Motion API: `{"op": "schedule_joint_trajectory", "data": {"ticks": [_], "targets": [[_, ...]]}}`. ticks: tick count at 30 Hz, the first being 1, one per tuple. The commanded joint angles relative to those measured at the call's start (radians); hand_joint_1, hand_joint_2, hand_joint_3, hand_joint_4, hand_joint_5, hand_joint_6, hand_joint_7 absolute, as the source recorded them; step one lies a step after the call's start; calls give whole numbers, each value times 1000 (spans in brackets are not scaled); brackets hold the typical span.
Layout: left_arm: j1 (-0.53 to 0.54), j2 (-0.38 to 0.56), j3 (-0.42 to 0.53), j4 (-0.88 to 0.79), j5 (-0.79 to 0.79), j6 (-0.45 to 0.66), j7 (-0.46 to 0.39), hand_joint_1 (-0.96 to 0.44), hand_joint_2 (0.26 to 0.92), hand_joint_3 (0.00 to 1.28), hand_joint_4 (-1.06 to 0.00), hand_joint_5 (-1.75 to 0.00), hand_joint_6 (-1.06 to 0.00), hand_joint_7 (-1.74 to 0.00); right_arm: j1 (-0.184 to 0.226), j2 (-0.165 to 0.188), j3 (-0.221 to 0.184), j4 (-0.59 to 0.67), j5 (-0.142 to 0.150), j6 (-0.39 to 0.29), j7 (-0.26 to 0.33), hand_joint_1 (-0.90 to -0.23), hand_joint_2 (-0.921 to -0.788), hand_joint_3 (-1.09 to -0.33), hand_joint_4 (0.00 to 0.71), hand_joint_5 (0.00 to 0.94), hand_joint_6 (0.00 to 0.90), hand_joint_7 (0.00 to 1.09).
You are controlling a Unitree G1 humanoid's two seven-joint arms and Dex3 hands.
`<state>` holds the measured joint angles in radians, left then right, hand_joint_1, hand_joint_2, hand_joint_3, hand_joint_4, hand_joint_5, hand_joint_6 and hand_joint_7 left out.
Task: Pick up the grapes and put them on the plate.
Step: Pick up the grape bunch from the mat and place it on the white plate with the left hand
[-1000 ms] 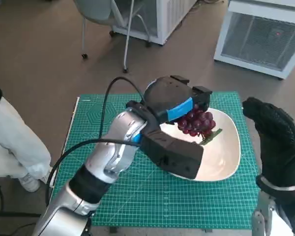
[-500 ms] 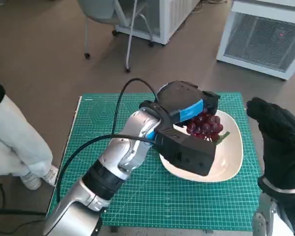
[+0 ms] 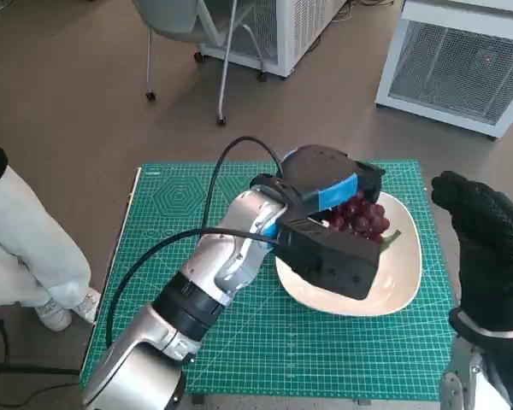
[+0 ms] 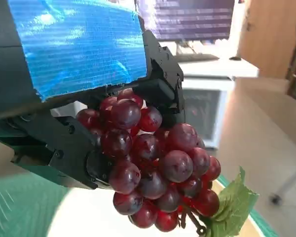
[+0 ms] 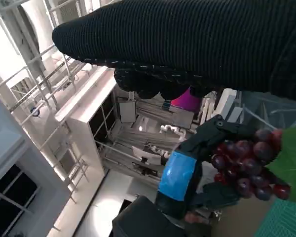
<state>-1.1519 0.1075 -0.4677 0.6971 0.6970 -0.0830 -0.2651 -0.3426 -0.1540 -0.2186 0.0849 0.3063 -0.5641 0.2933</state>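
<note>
My left hand [image 3: 325,181] grips a bunch of dark red grapes [image 3: 359,215] with a green leaf, and holds it just above the white plate [image 3: 393,290] on the green mat. In the left wrist view the grapes [image 4: 153,168] hang from the black fingers [image 4: 64,148] under the blue-taped back, with the leaf [image 4: 232,207] at the lower end. The right wrist view shows the left hand [image 5: 180,173] and the grapes [image 5: 244,163] from the side. My gloved right hand [image 3: 487,248] is raised beside the table's right edge, holding nothing, its fingers together.
The green cutting mat [image 3: 188,222] covers the small table. A person's pale trouser leg and shoe [image 3: 26,248] stand at the left. A chair [image 3: 197,34] and white cabinets [image 3: 462,60] lie beyond the table's far edge.
My left hand has carried the grapes a little further right over the plate. The right hand has hardly moved.
</note>
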Motion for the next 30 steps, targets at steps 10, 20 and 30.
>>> {"op": "schedule_joint_trajectory", "data": {"ticks": [10,20,30], "targets": [[-67,-25,16,135,-140,-3,-202,-230,857,77,-138,-254,-244,-56,25,3,8,-7,-12,22,-17,-524,-921,-642,426,0,47,620],[-43,-13,10,159,-131,-33,-146,-437,884,27,-5,-5,-173,-1,25,1,8,-5,-9,23,-15,-528,-921,-642,426,0,45,623],[-22,21,41,199,-186,-106,-161,-543,911,21,1,1,-86,0,24,1,12,-5,-11,22,-14,-531,-921,-642,426,0,41,624]]}}
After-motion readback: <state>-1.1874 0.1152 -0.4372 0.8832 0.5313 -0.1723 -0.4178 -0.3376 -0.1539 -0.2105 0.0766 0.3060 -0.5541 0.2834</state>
